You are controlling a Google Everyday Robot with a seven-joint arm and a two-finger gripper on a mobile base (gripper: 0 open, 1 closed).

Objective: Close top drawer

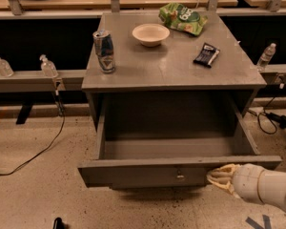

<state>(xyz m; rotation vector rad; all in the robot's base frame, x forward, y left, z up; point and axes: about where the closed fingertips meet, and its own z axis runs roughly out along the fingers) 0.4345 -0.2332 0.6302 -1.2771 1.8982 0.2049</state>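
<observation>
The top drawer (pixel 133 173) is a wide grey box drawer, pulled far out of the grey cabinet (pixel 171 70). Its inside looks empty. A small round metal knob (pixel 180 177) sits at the centre of its flat front. My gripper (pixel 218 177), cream-coloured on a white arm, comes in from the lower right. It is at the right part of the drawer front, just right of the knob, touching or nearly touching the panel. Its fingers appear shut and hold nothing. The lower drawers are hidden under the open one.
On the cabinet top stand a drink can (pixel 105 51), a white bowl (pixel 150 34), a green chip bag (pixel 182 18) and a dark snack bar (pixel 206 55). Small bottles (pixel 48 67) stand on side rails. Cables (pixel 43 147) lie on the floor at both sides.
</observation>
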